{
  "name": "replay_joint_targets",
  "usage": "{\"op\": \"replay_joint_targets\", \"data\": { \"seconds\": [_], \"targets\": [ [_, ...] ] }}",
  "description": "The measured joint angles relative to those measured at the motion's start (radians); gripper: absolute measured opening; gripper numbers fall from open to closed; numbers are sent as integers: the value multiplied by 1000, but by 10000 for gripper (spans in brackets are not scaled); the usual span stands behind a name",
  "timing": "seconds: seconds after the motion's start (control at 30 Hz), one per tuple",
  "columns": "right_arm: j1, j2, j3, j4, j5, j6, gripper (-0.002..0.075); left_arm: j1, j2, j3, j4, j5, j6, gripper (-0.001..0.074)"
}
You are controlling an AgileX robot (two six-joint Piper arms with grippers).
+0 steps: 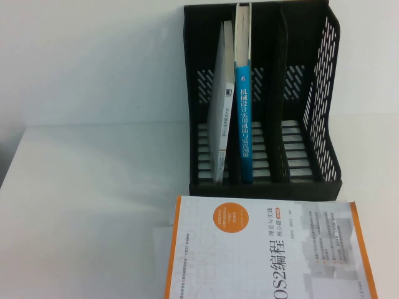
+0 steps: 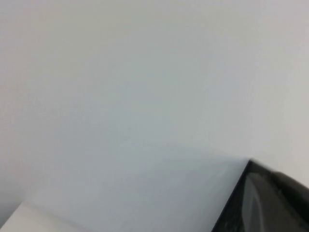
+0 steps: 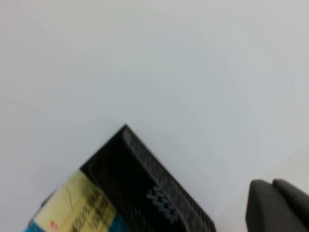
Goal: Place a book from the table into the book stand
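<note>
The book point(image 1: 262, 249), white with orange edges, an orange circle and a dark "ROS2" title, lies face up at the front of the table point(image 1: 93, 205), just before the black book stand point(image 1: 312, 93). Its near part runs off the high view. The stand's right compartment is empty. Neither gripper shows in the high view. In the right wrist view my right gripper point(image 3: 275, 205) shows two dark fingertips pressed together, empty, beside a top corner of the stand point(image 3: 140, 169). In the left wrist view a dark blurred part of my left gripper point(image 2: 289, 186) lies next to the stand's corner point(image 2: 236, 212).
A blue-spined book point(image 1: 244, 124) and a thin white book point(image 1: 222, 112) stand upright in the stand's left and middle part. The blue book's yellowish top shows in the right wrist view point(image 3: 82, 208). A white wall lies behind the stand.
</note>
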Motion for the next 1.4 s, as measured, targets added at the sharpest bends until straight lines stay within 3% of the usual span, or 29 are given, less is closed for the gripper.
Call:
{"op": "replay_joint_targets", "data": {
  "seconds": [0.13, 0.23, 0.47, 0.67, 0.9, 1.13, 1.3, 1.4],
  "targets": [
    [0, 0, -2, 3, -114, 0, -3, 0, 0, 0, 2, -147, -81, -4],
    [0, 0, -42, -68, -107, 0, -3, 0, 0, -2, 38, -159, -114, -4],
    [0, 14, -226, -253, -55, -65, -3, 0, 6, -204, 191, 147, -140, -4],
    [0, 230, -376, -267, 28, -152, -3, 0, 162, -403, 210, 368, -135, -4],
    [0, 492, -572, -252, 253, -160, -3, 0, 380, -536, 211, 607, -113, -4],
    [0, 509, -596, -53, 416, -193, -3, 0, 407, -537, 191, 674, -112, -4],
    [9, 575, -597, -71, 536, -316, -3, 0, 427, -537, 173, 676, -74, -4],
    [11, 677, -621, -192, 626, -308, -3, 0, 472, -538, 128, 676, 55, -4]
  ]
}}
